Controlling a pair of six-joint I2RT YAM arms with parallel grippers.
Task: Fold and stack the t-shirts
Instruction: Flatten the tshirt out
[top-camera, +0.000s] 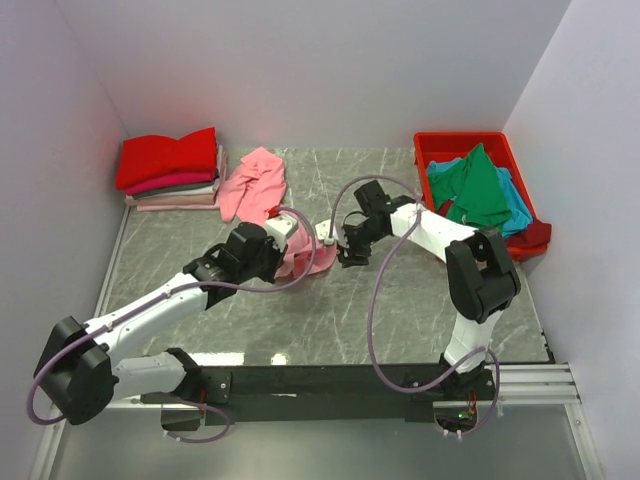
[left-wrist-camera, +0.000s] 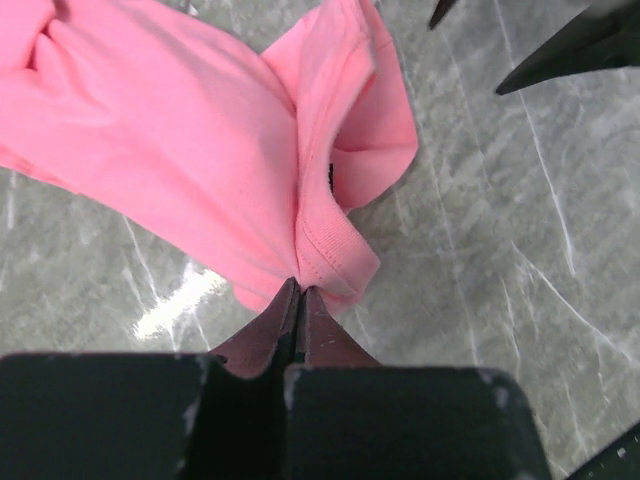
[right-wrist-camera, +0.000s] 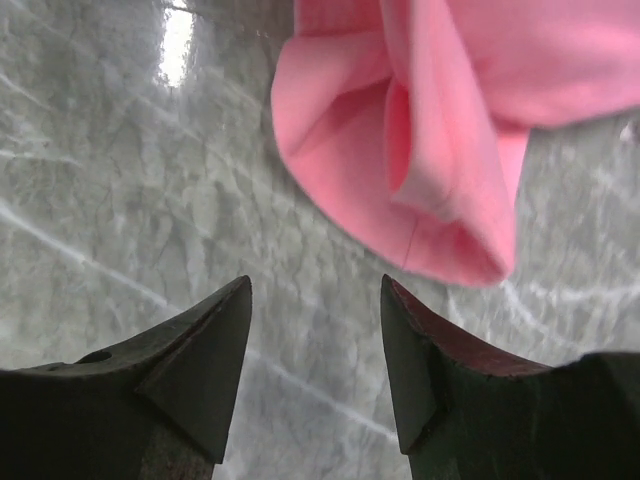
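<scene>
Left gripper (left-wrist-camera: 298, 297) clenched on ribbed edge of pink shirt (left-wrist-camera: 180, 130), mid-desk (top-camera: 400, 310). Shirt crumpled, trailing toward far left. Right gripper (right-wrist-camera: 315, 340) released, jaws spread over bare marble, just beside pink fold, not touching. Folded stack (top-camera: 170, 170) in far-left corner. Green shirt (top-camera: 480, 190) and teal shirt (top-camera: 515, 205) heaped in red bin (top-camera: 440, 145), far right.
</scene>
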